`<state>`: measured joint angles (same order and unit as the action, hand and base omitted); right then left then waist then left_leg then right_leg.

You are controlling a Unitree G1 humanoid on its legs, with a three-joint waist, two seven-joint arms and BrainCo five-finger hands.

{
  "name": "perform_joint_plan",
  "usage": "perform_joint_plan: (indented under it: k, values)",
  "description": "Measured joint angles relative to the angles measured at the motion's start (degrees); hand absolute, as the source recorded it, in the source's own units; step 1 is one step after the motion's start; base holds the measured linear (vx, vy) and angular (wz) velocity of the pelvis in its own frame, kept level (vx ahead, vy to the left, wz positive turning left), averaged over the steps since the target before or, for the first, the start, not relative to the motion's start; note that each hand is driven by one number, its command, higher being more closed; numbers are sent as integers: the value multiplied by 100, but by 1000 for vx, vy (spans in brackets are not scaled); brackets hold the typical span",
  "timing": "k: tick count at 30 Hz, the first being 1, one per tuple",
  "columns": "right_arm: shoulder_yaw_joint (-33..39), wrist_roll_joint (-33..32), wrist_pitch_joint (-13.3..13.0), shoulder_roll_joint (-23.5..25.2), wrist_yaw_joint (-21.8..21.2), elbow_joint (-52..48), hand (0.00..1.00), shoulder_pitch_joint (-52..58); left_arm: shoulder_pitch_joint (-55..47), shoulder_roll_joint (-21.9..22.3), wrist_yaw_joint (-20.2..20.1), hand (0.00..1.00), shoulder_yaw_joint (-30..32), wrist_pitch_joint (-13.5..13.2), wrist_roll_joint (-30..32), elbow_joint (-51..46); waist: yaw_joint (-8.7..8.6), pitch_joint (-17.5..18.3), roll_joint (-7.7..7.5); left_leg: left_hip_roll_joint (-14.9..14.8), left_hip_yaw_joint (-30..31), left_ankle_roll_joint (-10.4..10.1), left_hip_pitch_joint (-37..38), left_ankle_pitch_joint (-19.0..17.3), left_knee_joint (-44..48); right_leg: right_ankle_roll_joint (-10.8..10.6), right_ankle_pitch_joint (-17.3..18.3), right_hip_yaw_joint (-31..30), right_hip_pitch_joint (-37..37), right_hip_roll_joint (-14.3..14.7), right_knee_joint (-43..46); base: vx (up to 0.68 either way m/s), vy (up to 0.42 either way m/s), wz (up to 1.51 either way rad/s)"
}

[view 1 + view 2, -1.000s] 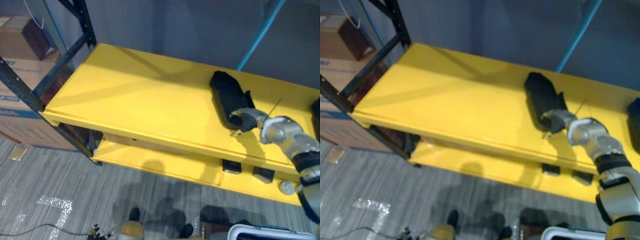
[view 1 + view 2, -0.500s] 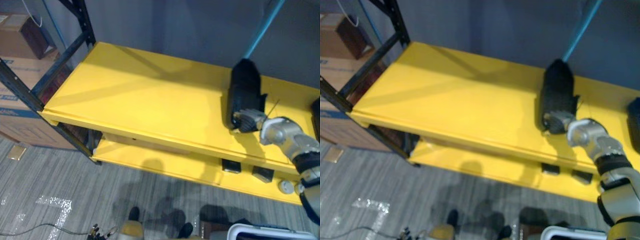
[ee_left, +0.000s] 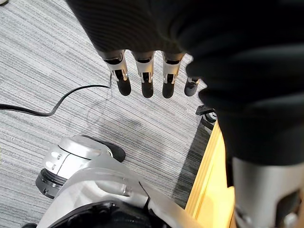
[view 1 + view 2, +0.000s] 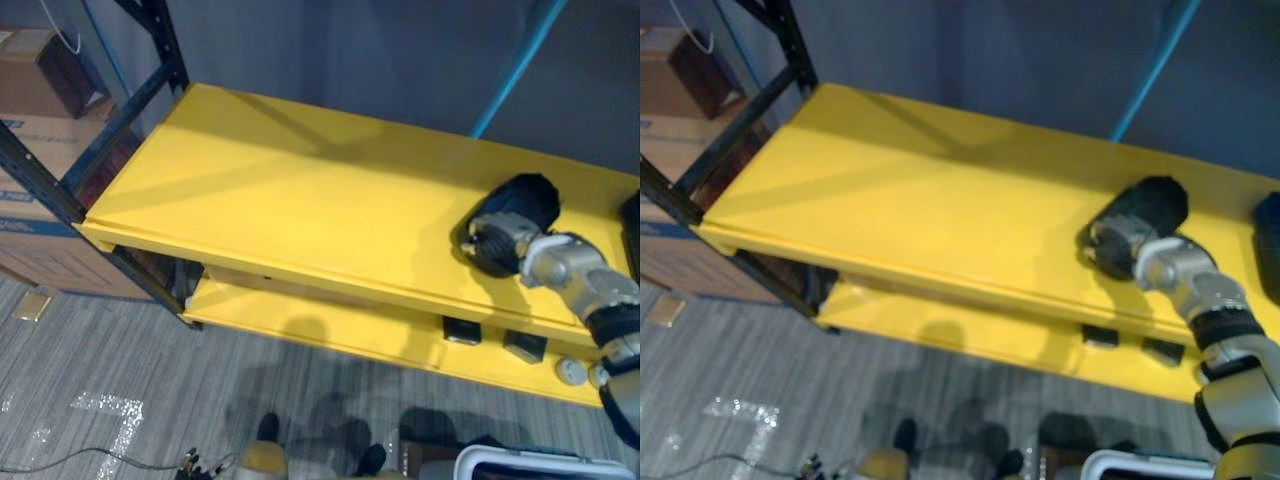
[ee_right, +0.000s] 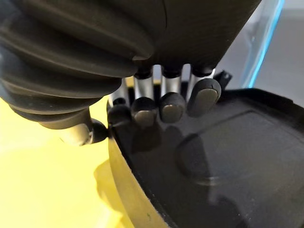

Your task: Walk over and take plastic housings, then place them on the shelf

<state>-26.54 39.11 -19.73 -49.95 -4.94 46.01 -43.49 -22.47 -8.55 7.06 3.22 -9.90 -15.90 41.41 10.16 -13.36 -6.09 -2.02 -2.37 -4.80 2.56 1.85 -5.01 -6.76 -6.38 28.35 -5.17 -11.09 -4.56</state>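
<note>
The black plastic housing (image 4: 530,198) sits at the right end of the yellow shelf (image 4: 300,200), over its top board, lying nearly flat with its broad face up; whether its lower edge already touches the board is hard to tell from above, though the right wrist view suggests it is very close. The right hand (image 4: 497,238) has it by the rim; its fingers (image 5: 171,107) are curled over the housing's edge with the thumb set against the other side, so the grasp looks firm. I judge the step in hand to be the set-down; done well, it means lowering the housing until its underside meets the board, keeping it well in from the shelf's front lip, and only then letting the fingers go slack and drawing them straight back so the rim is not dragged. Another dark piece (image 4: 632,215) lies at the shelf's far right edge, so the housing should settle short of it. The left hand (image 3: 145,71) hangs idle over the floor beside the shelf, fingers straight and holding nothing.
</note>
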Motion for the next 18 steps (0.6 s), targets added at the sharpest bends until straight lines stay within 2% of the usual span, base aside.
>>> perform_joint_plan:
  k: [9, 18]
  values:
    - [0, 360, -88, -1, -26, -1, 100, -2, 0, 0, -1, 0, 1, 0, 0, -2, -1, -4, -7, 0, 5, 0, -7, 0, -1, 0, 0, 2, 6, 0, 0, 0, 0, 0]
    - [-28, 1179, -496, -186, 108, -47, 100, -8, -8, -6, -1, 0, 13, 1, 0, -80, 10, -53, -120, 5, 16, 0, -29, 0, 2, -2, -1, 15, 19, -6, 0, 0, 0, 0]
